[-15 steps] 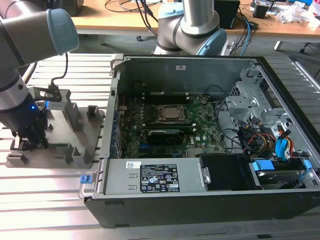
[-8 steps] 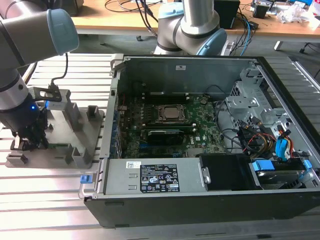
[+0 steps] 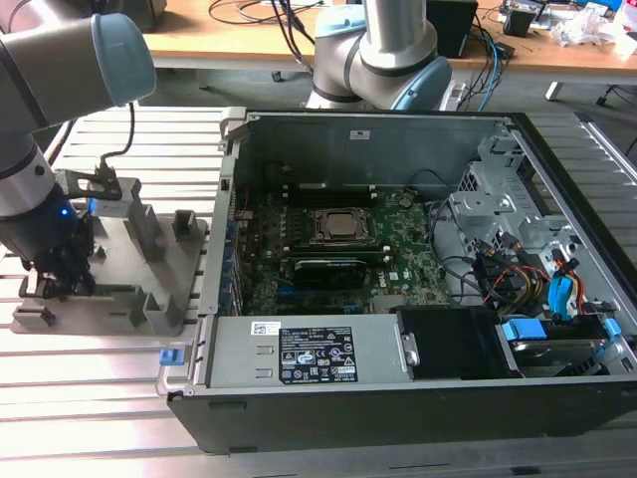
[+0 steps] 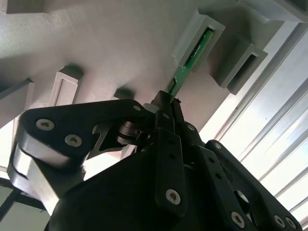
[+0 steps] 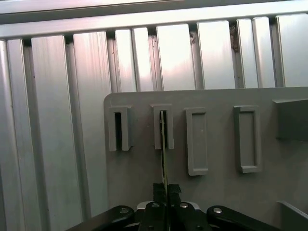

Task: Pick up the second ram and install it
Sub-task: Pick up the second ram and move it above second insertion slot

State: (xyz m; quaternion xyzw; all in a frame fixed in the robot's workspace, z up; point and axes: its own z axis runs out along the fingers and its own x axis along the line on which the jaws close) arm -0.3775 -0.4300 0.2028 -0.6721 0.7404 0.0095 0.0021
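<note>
A: Surface first, quick.

B: Slatted aluminium desk (image 3: 90,388), pale silver ribs, seen in all three views. An open black computer case (image 3: 398,139) lies on it with its side off. The green motherboard (image 3: 398,274) and the CPU socket (image 3: 338,227) are exposed.

A: Room?

B: Beyond the case there's a wooden desk (image 3: 249,45) with loose dark cables. The arm's base (image 3: 383,40), grey with light-blue caps, stands just behind the case's far wall.

A: Tray?

B: Grey holder tray (image 3: 124,259) just beside the case, on the exterior view's left of it. It lies flat on the slats and has upright posts on it.

A: Gripper?

B: In the second wrist view the gripper (image 4: 169,103) has its black fingers drawn narrow, pinched on the edge of the second ram (image 4: 192,55). In the exterior view it's low over the tray end farthest from the case, with a blue light glowing on the wrist above it.

A: And the ram itself?

B: Thin green stick standing on edge, well apart from the case. Its far end sits inside a slotted post (image 4: 190,33) of the tray. The near end looks clear of its post, but the fingers hide that part, so I can't be sure. In the first wrist view it's edge-on, a thin line running from the slot to the gripper.
</note>
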